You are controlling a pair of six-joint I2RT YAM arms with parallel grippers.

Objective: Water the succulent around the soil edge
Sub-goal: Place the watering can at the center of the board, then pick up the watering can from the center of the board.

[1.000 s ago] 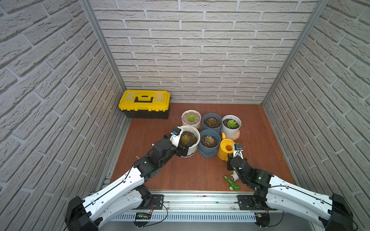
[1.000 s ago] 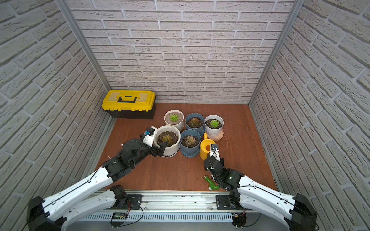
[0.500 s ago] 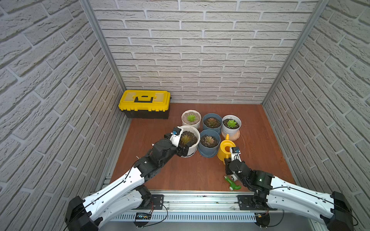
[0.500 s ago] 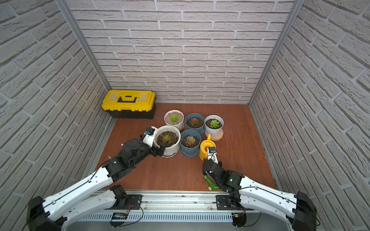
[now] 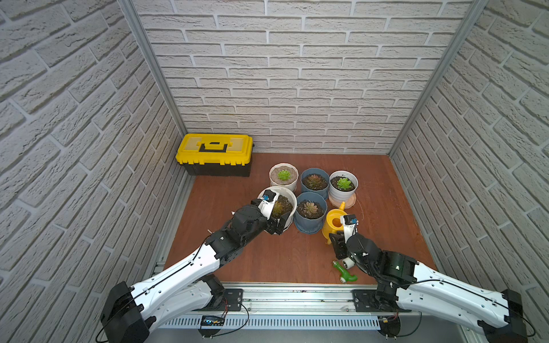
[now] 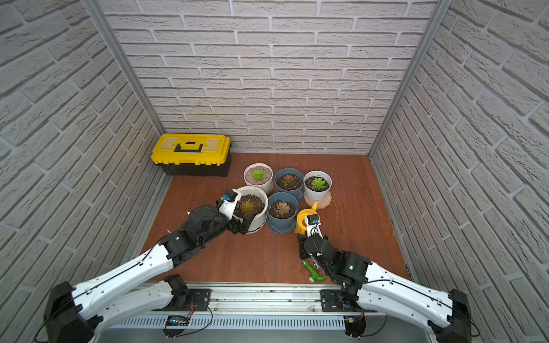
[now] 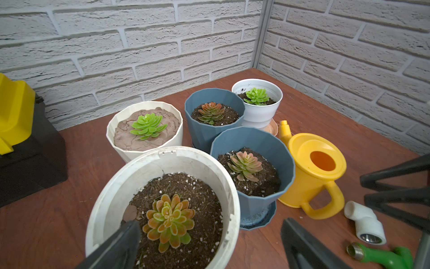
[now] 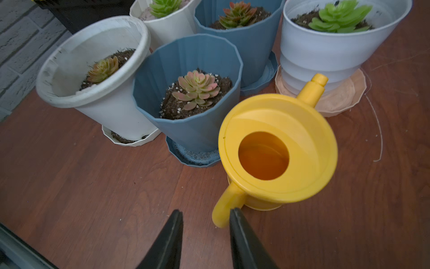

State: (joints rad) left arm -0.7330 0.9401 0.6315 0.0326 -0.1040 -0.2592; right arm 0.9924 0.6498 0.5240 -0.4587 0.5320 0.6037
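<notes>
Two grippers, jaws apart: left gripper (image 5: 279,225) straddles the pot (image 7: 162,151) rim; right gripper (image 8: 206,210), away from the pot, sits at the can (image 8: 279,116) handle (image 8: 223,207), probably letting it go.

Setting: evidently a staged robot test cell, not a real home, with white faux-brick panels (image 5: 297,74) in aluminium corner posts (image 5: 154,68), wood-grain tabletop (image 5: 282,255), and two white robot arms (image 5: 178,273) on a metal rail (image 5: 297,303) along its front edge.

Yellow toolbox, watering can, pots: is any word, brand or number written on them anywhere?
No readable text in any view.
Yellow toolbox, watering can, wide white pot: no lettering shows.
Small board, bottom of both top views: marks too small to read.
</notes>
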